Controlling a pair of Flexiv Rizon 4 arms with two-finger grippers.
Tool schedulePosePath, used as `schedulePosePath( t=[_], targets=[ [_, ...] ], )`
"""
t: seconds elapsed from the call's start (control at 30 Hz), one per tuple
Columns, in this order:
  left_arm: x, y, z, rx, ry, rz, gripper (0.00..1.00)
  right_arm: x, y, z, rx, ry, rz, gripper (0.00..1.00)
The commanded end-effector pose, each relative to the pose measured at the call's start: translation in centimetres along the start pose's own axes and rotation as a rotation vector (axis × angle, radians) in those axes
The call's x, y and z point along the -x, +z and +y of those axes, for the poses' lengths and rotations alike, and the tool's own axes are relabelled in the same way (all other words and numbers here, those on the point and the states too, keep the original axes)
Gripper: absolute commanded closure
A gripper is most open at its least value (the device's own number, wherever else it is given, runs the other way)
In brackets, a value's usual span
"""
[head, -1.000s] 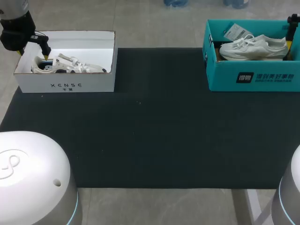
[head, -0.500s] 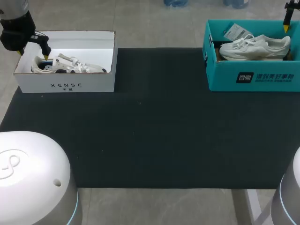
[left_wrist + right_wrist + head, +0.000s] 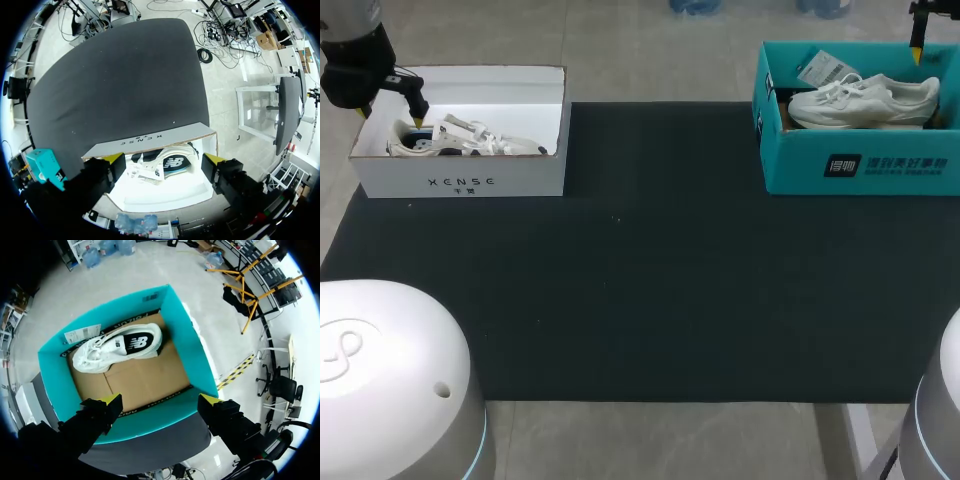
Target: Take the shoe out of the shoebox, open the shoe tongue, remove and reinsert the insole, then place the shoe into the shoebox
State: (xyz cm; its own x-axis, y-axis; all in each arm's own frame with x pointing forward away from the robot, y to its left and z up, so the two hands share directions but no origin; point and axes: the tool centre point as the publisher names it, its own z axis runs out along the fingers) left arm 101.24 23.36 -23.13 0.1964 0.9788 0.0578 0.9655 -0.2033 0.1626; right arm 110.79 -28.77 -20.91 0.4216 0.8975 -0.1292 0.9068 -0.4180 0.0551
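A white sneaker (image 3: pixel 465 140) lies in the white shoebox (image 3: pixel 460 183) at the table's back left. My left gripper (image 3: pixel 390 117) hangs open over that box's left end, and in the left wrist view its fingers straddle the sneaker (image 3: pixel 167 164) without touching it. A second white sneaker (image 3: pixel 865 100) lies in the teal shoebox (image 3: pixel 860 165) at the back right. My right gripper (image 3: pixel 160 401) is open and high above the teal box (image 3: pixel 150 415), well clear of the sneaker (image 3: pixel 120 347). In the head view only one of its fingertips (image 3: pixel 917 48) shows, over the box, in front of its back rim.
A black mat (image 3: pixel 640 280) covers the table between and in front of the two boxes. A white paper tag (image 3: pixel 825 68) lies in the teal box beside the sneaker's toe. The arms' white bases (image 3: pixel 390 380) stand at the near corners.
My right gripper has shifted back above the teal box's right end, towards the far rim. The left gripper and both sneakers have stayed put.
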Motion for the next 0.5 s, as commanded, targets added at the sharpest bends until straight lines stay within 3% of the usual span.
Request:
schedulePosePath(
  t=[0.03, 0.23, 0.5],
  targets=[
    [0.0, 0.0, -0.1, 0.003, 0.000, 0.001, 0.00, -0.1, 0.0, 0.4, -0.020, -0.001, -0.002, 0.00],
    [0.0, 0.0, -0.1, 0.003, 0.000, 0.001, 0.00, 0.1, 3.7, 3.8, -0.050, 0.010, 0.025, 0.00],
    [0.0, 0.0, -0.1, 0.003, 0.000, 0.001, 0.00, -0.3, 4.7, 6.2, -0.022, 0.013, 0.027, 0.00]
  ],
)
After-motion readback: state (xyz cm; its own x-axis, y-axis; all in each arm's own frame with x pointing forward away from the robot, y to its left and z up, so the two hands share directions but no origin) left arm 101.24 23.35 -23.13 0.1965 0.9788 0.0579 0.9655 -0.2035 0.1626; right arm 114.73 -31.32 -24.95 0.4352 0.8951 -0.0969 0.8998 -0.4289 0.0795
